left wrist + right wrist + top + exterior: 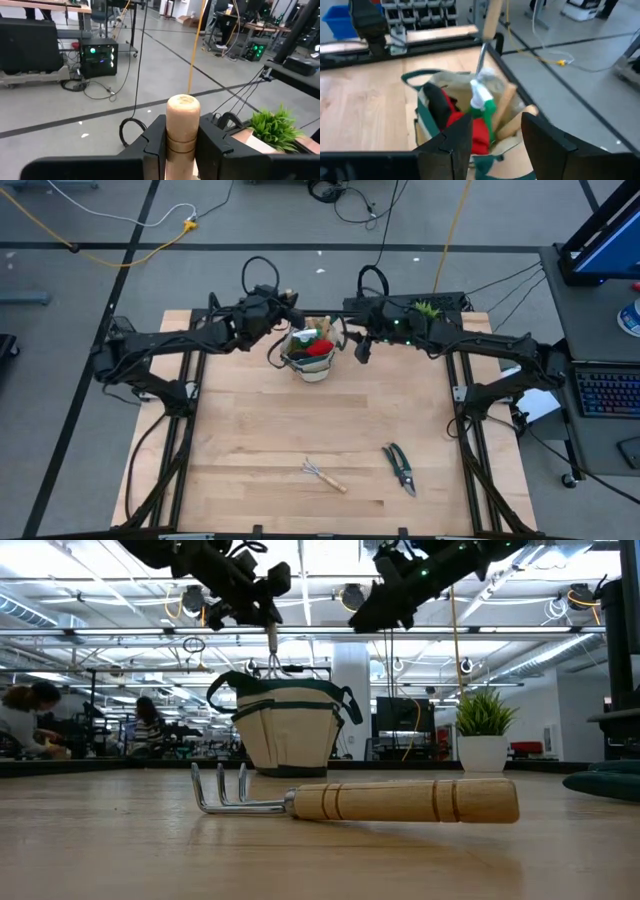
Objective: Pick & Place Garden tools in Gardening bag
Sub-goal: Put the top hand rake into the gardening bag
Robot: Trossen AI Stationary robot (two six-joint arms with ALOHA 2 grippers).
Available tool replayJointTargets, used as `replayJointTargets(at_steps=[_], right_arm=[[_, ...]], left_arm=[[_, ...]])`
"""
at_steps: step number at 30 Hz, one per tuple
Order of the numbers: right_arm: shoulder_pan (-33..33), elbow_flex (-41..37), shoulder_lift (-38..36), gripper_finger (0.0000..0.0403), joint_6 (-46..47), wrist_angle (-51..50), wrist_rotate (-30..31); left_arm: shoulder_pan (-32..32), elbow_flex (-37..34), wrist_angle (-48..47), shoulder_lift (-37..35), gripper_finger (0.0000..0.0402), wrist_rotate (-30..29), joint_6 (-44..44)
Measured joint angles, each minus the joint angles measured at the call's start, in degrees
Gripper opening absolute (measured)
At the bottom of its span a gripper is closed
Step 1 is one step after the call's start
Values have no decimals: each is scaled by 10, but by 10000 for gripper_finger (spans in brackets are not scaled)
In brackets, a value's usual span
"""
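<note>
My left gripper (pixel 181 145) clamping one trowel (pixel 183 131) over the bag (pixel 308 360), right gripper (pixel 496 131) open beside it, one rake (pixel 324 474) and one shears (pixel 400 467) well apart from it

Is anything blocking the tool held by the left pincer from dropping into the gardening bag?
Nothing visibly blocks it. The left pincer holds a wooden-handled tool over the gardening bag, its metal end already at the opening. The glove, spray bottle and other handles crowd the bag, leaving room beside them.
</note>
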Motion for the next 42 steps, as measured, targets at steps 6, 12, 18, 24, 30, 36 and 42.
replayJointTargets(at_steps=[6, 12, 18, 24, 30, 36, 42], right_arm=[[-20, -20, -58, 142, -25, -2, -2], [-27, -54, -128, 103, -43, -5, -4], [-27, -91, -193, 52, -30, -11, -4], [-27, -116, -238, 6, -10, -10, -4], [-27, -127, -260, 4, 11, -11, -4], [-27, -132, -265, 1, 20, -12, -3], [-27, -132, -265, 1, 20, -12, -3]], left_arm=[[2, 0, 10, 18, 69, 0, -9], [8, 0, 12, 34, 69, -2, -11], [7, 0, 15, 34, 69, -19, -3], [8, 0, 15, 37, 69, -21, -11], [3, 1, 22, 55, 69, -17, -28], [-9, 13, 17, 61, 69, -25, -26], [-23, 77, -24, 60, 69, -40, 22]])
